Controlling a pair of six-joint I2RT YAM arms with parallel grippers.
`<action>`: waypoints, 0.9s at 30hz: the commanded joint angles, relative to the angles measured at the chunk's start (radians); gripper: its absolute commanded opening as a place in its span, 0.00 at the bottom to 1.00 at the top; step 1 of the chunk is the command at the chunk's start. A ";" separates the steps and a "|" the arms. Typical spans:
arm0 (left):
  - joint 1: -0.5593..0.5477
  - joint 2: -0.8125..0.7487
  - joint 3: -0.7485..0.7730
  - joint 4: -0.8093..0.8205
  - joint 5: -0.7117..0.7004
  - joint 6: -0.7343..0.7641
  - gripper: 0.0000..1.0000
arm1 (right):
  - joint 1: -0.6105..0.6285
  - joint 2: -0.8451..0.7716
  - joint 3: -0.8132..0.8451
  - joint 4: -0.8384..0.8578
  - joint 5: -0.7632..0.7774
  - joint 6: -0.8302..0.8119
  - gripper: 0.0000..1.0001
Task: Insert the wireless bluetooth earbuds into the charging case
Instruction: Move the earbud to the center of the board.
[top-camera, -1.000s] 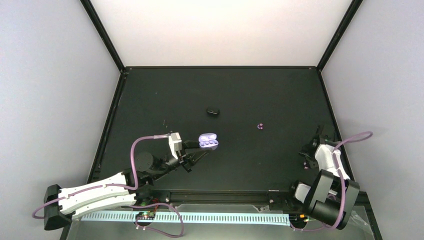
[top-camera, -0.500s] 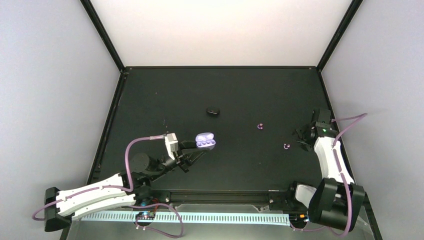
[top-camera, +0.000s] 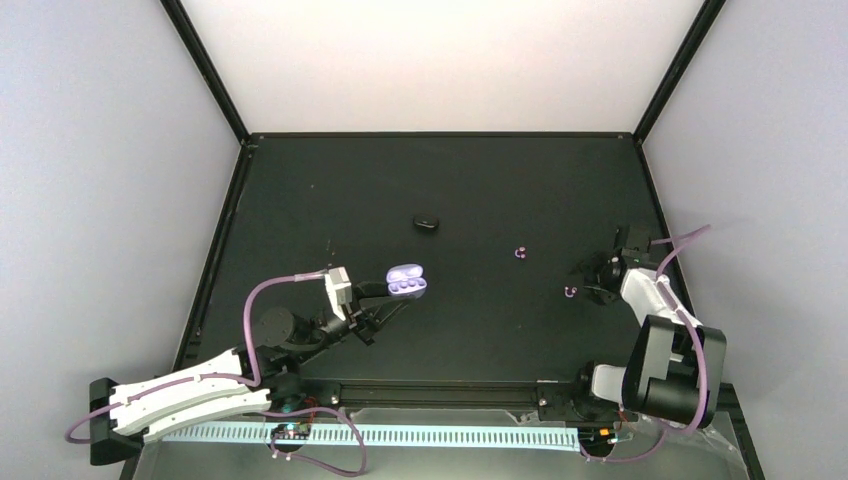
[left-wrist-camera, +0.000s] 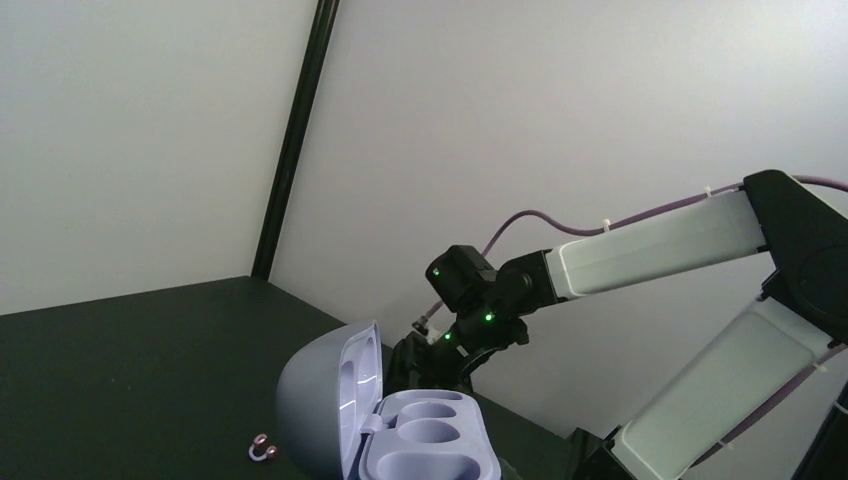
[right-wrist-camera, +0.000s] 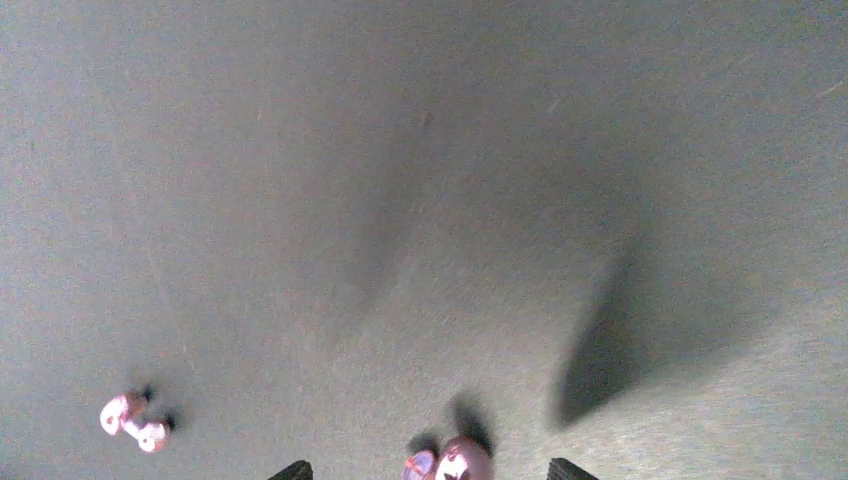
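My left gripper (top-camera: 398, 293) is shut on the charging case (top-camera: 407, 282) and holds it above the table, left of centre. The case (left-wrist-camera: 400, 430) stands open, its lid upright and its pale lavender sockets empty. One purple earbud (top-camera: 571, 292) lies at the right, just left of my right gripper (top-camera: 592, 284). In the right wrist view that earbud (right-wrist-camera: 447, 463) sits on the mat between the open fingertips (right-wrist-camera: 292, 470), touching neither. The other earbud (top-camera: 519, 253) lies further left (right-wrist-camera: 135, 420) and shows beside the case (left-wrist-camera: 262, 449).
A small black oval object (top-camera: 427, 222) lies on the mat behind the case. The black table (top-camera: 330, 190) is boxed in by a raised black frame and white walls. My right arm (left-wrist-camera: 640, 245) reaches in from the right edge.
My right arm has swung forward and left from the right edge to the nearer earbud, and its jaws have widened. My left arm has drawn the case slightly back and left.
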 joint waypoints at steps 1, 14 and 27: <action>-0.004 0.017 0.004 -0.010 0.014 0.008 0.02 | 0.043 0.011 -0.073 0.116 -0.131 0.001 0.60; -0.004 0.075 0.013 0.003 0.000 0.010 0.02 | 0.238 0.101 -0.115 0.307 -0.063 0.155 0.58; -0.004 0.112 0.036 -0.012 -0.011 0.013 0.02 | 0.376 -0.015 0.096 -0.013 0.247 -0.213 0.57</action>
